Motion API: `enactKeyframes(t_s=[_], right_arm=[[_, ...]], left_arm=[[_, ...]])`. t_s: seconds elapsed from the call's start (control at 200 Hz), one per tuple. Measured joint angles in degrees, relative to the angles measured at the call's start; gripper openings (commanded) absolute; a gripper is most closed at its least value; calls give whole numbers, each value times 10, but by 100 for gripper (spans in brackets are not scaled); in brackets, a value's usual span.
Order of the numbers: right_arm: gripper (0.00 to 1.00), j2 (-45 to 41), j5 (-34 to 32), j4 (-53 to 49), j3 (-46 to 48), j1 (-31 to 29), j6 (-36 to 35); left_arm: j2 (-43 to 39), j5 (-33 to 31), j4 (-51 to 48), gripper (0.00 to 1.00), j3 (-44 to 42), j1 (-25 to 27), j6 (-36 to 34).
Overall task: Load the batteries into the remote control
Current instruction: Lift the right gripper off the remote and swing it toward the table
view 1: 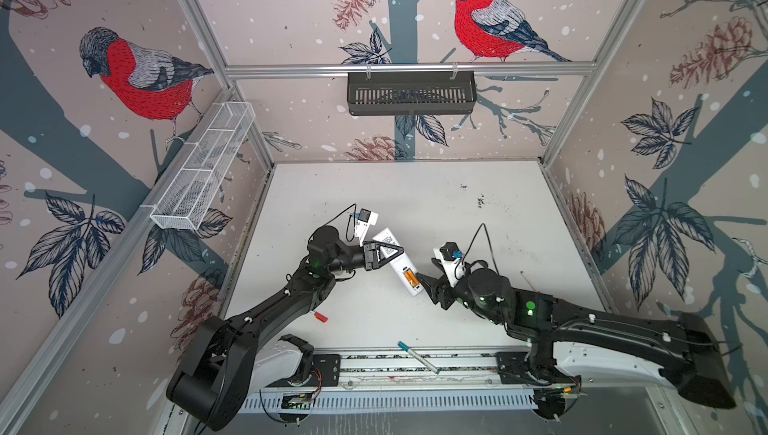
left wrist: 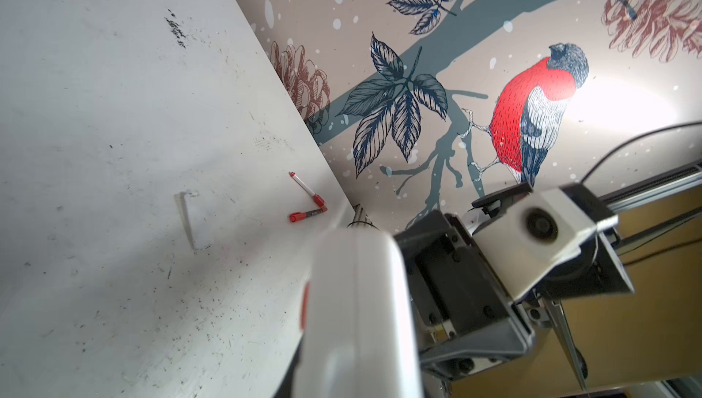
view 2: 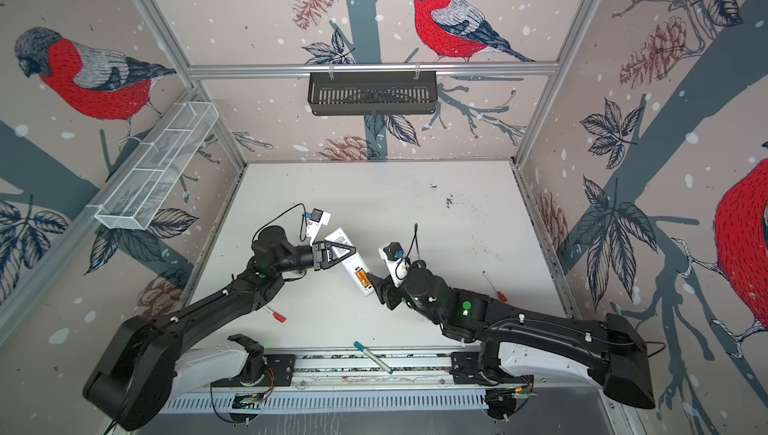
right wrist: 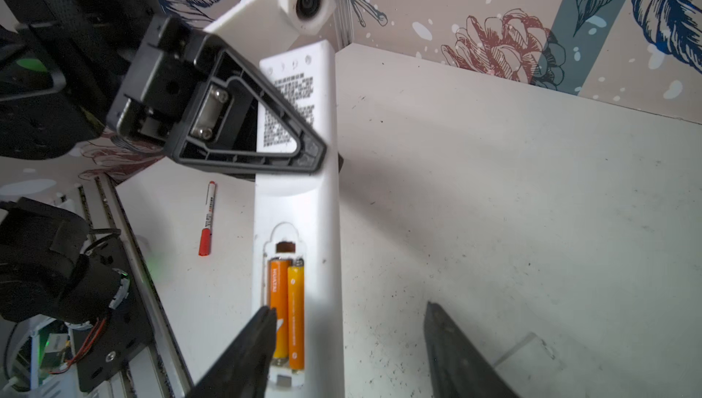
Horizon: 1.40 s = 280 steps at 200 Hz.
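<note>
The white remote control [view 1: 386,239] [view 2: 338,242] [right wrist: 296,202] is held back side up above the table, its battery compartment uncovered. Two orange batteries [view 1: 409,277] [view 2: 361,277] [right wrist: 288,308] lie side by side in that compartment. My left gripper [view 1: 397,252] [view 2: 351,251] [right wrist: 323,154] is shut on the remote control across its labelled half. My right gripper [view 1: 424,287] [view 2: 375,287] [right wrist: 349,308] stands open at the compartment end, holding nothing. One of its fingertips [right wrist: 266,316] overlaps the edge of one battery. In the left wrist view the remote control [left wrist: 357,301] fills the foreground, blurred.
A small flat white piece [left wrist: 193,221] lies on the table. Red-capped markers lie by the left arm [view 1: 320,315] [right wrist: 207,221] and near the right wall [view 2: 492,285] [left wrist: 307,215]. A teal-capped pen [view 1: 417,356] rests on the front rail. Baskets hang on the back and left walls.
</note>
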<state>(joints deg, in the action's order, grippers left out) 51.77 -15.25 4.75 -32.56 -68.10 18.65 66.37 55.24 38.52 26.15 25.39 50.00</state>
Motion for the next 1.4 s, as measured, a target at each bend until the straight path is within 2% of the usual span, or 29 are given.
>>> enactKeyframes(t_s=[0.04, 0.09, 0.27, 0.54, 0.725, 0.951, 1.051, 1.211, 1.401], right_arm=[[85, -17, 22, 0, 7, 15, 10], [87, -32, 58, -2, 14, 37, 15], [86, -44, 167, -17, 20, 78, 28], [81, -10, 227, -27, 21, 82, 38], [75, 31, 233, -28, 15, 82, 38], [75, 49, 234, -29, 7, 96, 41], [81, 37, 234, -31, 10, 112, 47], [92, 1, 199, -45, 27, 141, 58], [90, -7, 135, -79, 51, 230, 118]], left_arm=[[-3, 0, -6, 0, 0, 5, -9], [-8, -3, -14, 0, 0, 11, -20], [-18, -14, -17, 0, 0, 30, -39], [-23, -13, -16, 0, 1, 51, -50], [-27, -13, -19, 0, 2, 52, -59], [-27, -27, -32, 0, 2, 52, -70], [-29, -39, -39, 0, 8, 52, -77], [-40, -75, -116, 0, 36, 52, -118], [-42, -136, -197, 0, 50, 52, -162]])
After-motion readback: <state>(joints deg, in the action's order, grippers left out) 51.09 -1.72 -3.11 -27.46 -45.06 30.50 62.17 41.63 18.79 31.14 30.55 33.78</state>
